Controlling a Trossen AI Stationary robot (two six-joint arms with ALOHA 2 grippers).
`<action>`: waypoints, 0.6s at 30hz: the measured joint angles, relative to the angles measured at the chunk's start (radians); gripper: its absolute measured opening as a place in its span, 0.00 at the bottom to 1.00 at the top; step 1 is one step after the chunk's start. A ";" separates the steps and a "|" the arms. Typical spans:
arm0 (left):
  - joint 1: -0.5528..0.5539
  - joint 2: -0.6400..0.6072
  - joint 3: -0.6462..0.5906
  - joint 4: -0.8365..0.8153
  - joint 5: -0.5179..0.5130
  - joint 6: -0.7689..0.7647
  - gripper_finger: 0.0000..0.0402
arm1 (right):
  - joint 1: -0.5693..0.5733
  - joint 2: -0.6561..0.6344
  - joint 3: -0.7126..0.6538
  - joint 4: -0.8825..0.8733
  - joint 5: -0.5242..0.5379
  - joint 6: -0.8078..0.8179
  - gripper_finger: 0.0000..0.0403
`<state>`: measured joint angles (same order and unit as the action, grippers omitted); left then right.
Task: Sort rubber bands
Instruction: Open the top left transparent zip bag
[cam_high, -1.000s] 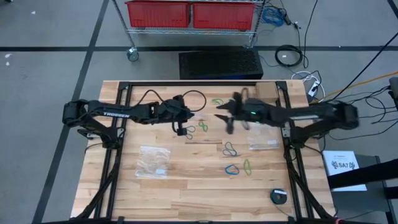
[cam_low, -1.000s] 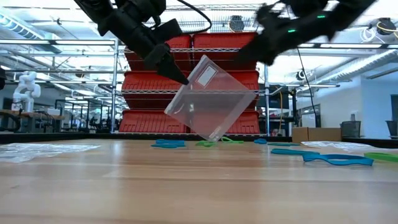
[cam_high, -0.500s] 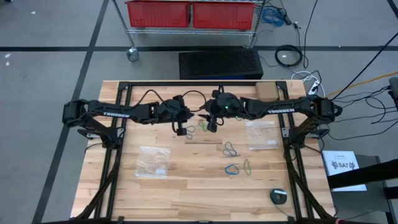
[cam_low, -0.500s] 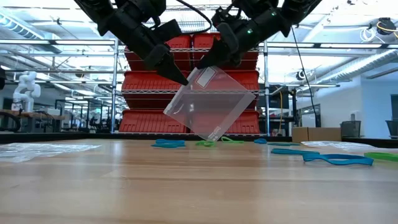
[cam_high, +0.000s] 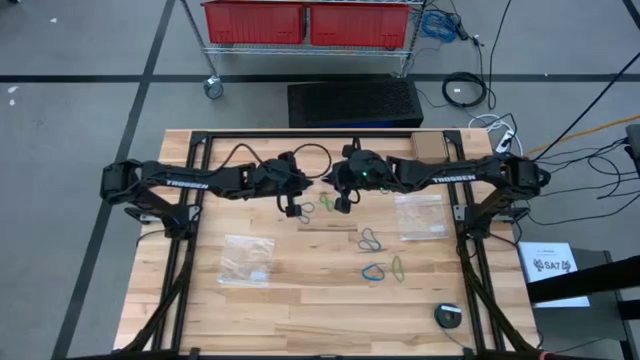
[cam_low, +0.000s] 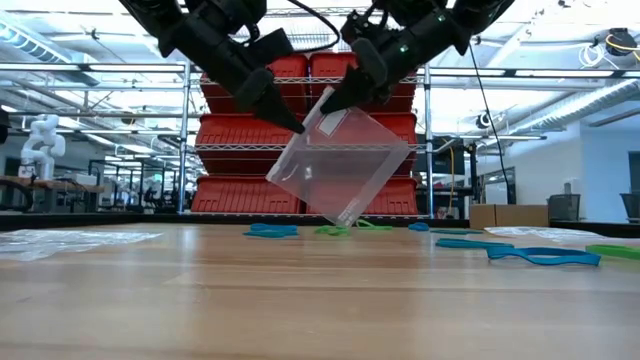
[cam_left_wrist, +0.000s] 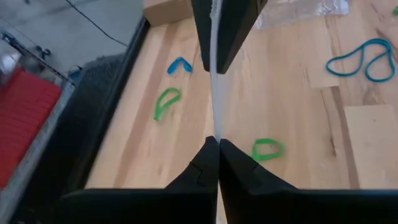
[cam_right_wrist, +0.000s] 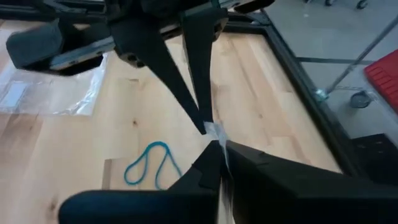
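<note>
the sorting looks barely begun. the left hand (cam_low: 296, 127) and the right hand (cam_low: 322, 105) are both clamped on the top edge of one clear bag (cam_low: 340, 165), holding it tilted in the air above the middle of the counter (cam_high: 300, 300); the bag looks empty, though a thin band inside would be hard to see. the rubber bands (cam_high: 372, 240) all lie loose on the wood: one green one just under the bag, a teal pair and a blue and green pair nearer the front edge beyond it, and a green one behind it. two more clear bags (cam_high: 247, 257) lie flat on either side of the held bag. by my judgement, opening the bag's mouth and every band are left.
</note>
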<state>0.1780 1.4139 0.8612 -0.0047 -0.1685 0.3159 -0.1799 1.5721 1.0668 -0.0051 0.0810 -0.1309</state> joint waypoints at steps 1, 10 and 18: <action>0.000 -0.008 0.000 0.001 -0.004 0.016 0.04 | 0.003 -0.008 0.000 -0.008 0.016 -0.005 0.00; 0.056 -0.143 0.000 -0.004 0.096 0.022 0.17 | 0.043 -0.095 0.000 -0.151 0.116 -0.012 0.00; 0.165 -0.201 -0.128 0.214 0.461 0.016 0.19 | 0.109 -0.191 0.000 -0.253 0.161 0.012 0.00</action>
<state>0.3431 1.2133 0.7334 0.2091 0.2924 0.3319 -0.0704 1.3815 1.0668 -0.2585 0.2424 -0.1193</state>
